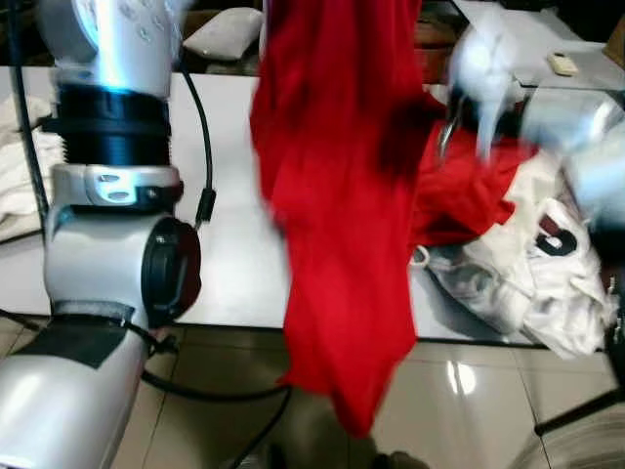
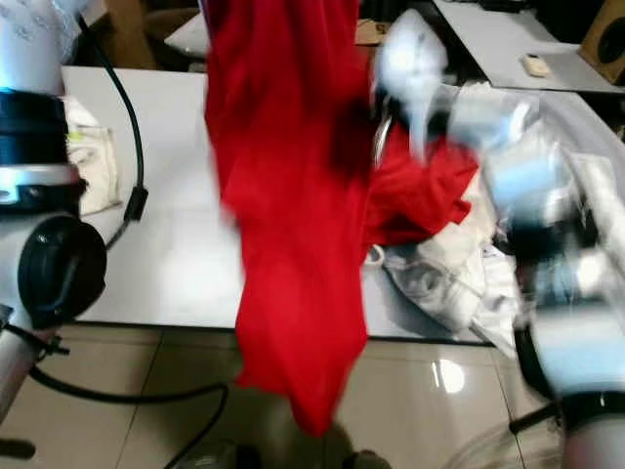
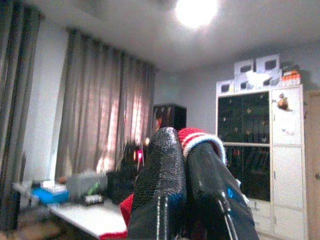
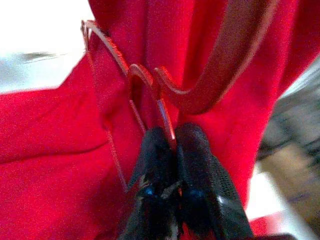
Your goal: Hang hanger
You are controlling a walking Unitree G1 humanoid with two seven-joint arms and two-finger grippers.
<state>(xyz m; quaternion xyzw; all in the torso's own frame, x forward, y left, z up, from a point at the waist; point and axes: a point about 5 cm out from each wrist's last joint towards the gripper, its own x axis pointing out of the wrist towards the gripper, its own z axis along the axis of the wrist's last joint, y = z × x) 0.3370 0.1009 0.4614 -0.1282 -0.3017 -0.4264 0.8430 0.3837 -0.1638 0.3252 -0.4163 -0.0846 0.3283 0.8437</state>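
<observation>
A red garment (image 1: 342, 215) hangs full length in front of the table, its hem well above the floor. In the left wrist view my left gripper (image 3: 185, 146) is raised high and shut on the garment's red-and-white ribbed edge (image 3: 200, 137). My right arm (image 1: 508, 98), blurred, reaches in from the right at the garment's upper part. In the right wrist view my right gripper (image 4: 172, 136) is shut on the thin metal part of a red hanger (image 4: 220, 75), pressed against the red cloth. The rest of the hanger is partly in view against the cloth.
A white table (image 1: 225, 254) stands behind the garment. On its right end lie more red cloth (image 1: 469, 195) and a heap of white clothes (image 1: 527, 283). Cream fabric (image 1: 15, 186) lies at the left edge. A black cable (image 1: 203, 200) droops off my left arm onto the tiled floor (image 1: 225, 410).
</observation>
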